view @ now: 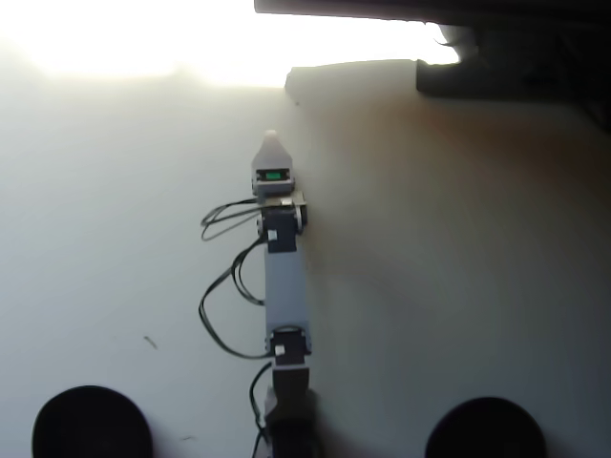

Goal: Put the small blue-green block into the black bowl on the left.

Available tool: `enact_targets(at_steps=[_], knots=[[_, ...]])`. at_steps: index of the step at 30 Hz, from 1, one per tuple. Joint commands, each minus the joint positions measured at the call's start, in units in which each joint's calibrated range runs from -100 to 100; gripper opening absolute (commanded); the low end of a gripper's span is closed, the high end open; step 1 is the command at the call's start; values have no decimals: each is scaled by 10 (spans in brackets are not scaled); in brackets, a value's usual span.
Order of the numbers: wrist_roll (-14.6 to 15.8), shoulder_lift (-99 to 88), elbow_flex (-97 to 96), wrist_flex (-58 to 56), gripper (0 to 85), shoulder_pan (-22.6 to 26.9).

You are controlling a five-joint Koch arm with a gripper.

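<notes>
In the overhead view my arm lay stretched almost straight toward twelve o'clock, from its base at the bottom edge of the pale, off-white tabletop. My hand was the farthest point of that line, its pale tip pointing at twelve.

From straight above, only one narrow tip showed, with the jaws stacked one behind the other. I could not tell whether the hand stood apart, together, or clamped on anything.

The small blue-green block was nowhere in sight. None of the bare tabletop around me showed any teal, so I judged that it sat hidden under my hand or wrist. I could not confirm that, nor say whether I was touching it.

The round, plain matte-black bowl that I took for my target sat at the lower left corner of the view. That put it at about seven o'clock from my hand and well apart from it. The other, matching black bowl sat at the lower right, at about five o'clock and similarly far away.

The coming move turned on this relation. If the block was indeed under my fingers, I would need a sure hold and a lift. Then would come a long pull back along my own axis, swinging toward seven o'clock. Loose black cables looped out on that same side.
</notes>
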Motion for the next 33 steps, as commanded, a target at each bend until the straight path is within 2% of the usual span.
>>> enact_targets(at_steps=[1, 17, 25, 33], knots=[[-1, 14, 56, -38, 503, 0], [-19, 11, 69, -126, 503, -20], [-17, -2, 13, -103, 503, 2], [-25, -8, -18, -85, 502, -4]])
